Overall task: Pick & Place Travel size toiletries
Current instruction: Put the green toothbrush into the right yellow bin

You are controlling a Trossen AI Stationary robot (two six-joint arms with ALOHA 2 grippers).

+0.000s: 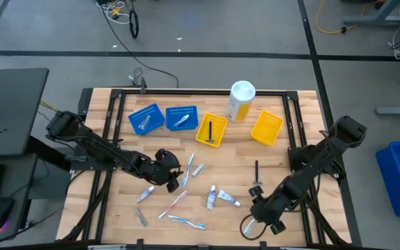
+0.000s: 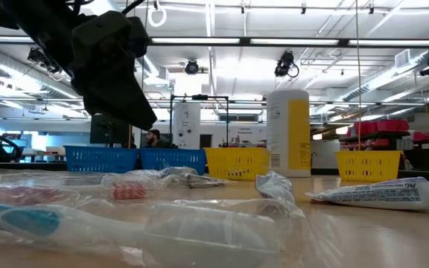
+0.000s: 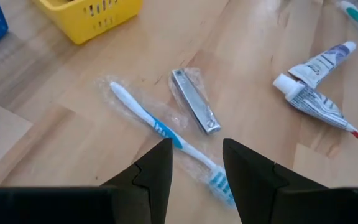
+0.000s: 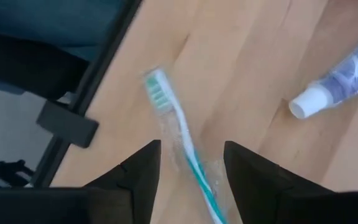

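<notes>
Blue toothbrush (image 3: 166, 134) between open tool (image 3: 194, 163) fingers

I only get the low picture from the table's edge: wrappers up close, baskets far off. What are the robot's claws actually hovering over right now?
Observer: The left gripper hangs open over a blue toothbrush in a clear wrapper, with a nail clipper lying beside it.
Operator: And the other one?
Observer: The right gripper is open, with a finger on each side of a green toothbrush, close to the edge of the table.
Operator: Is anything in those baskets?
Observer: One yellow basket holds a dark razor.
</notes>
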